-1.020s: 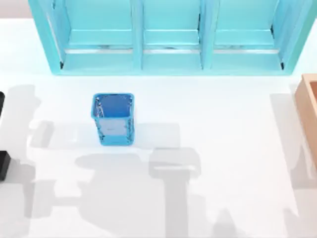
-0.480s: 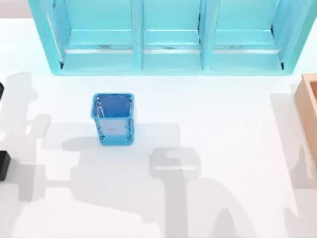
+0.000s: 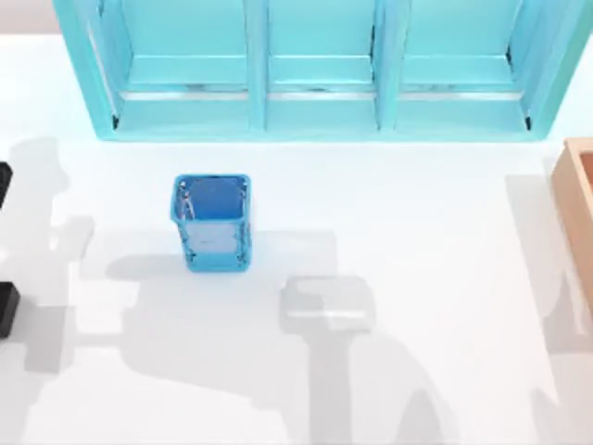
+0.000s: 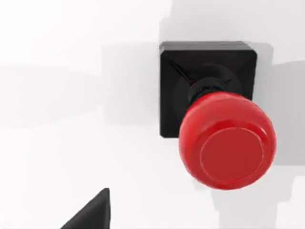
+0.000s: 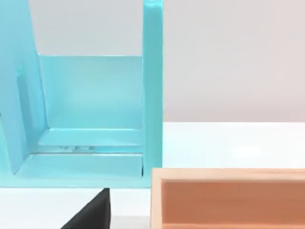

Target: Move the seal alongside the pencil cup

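Note:
The pencil cup (image 3: 212, 222), blue and translucent with a darker rim, stands upright left of the table's middle in the top view. The seal (image 4: 227, 143) appears in the left wrist view, its glossy red knob upright on a black square base (image 4: 176, 86) on the white table. My left gripper hangs above the seal, and a black corner of it (image 4: 90, 215) shows at the picture's edge, apart from the seal. Black pieces (image 3: 6, 309) sit at the top view's left edge. A black corner of my right gripper (image 5: 91, 213) faces the shelf and a wooden box.
A large turquoise shelf unit (image 3: 315, 69) spans the far side of the table and also shows in the right wrist view (image 5: 95, 119). A light wooden box (image 3: 579, 213) stands at the right edge, with its rim close in the right wrist view (image 5: 228, 174).
The arm shadows on the table have drifted to the left. The upper black piece at the top view's left edge has shifted a little. The pencil cup has stayed put.

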Controlling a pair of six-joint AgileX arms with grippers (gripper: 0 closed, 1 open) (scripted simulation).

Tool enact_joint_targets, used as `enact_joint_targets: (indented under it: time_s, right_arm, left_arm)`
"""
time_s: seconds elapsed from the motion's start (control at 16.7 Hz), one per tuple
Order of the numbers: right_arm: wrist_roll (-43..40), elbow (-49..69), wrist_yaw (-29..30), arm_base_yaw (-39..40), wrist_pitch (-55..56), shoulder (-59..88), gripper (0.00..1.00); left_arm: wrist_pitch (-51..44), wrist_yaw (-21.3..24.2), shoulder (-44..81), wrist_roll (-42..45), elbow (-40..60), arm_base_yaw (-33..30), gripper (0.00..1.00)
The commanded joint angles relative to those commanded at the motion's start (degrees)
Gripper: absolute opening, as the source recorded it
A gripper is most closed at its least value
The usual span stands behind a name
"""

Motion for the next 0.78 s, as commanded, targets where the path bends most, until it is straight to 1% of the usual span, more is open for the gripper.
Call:
enact_joint_targets:
  time_s: [0.78]
  right_arm:
    - [0.00,0.00,0.00,0.00,0.00,0.00,1.00]
  left_arm:
    - [17.78,0.01,4.24,0.34,-12.72,0.30,1.00]
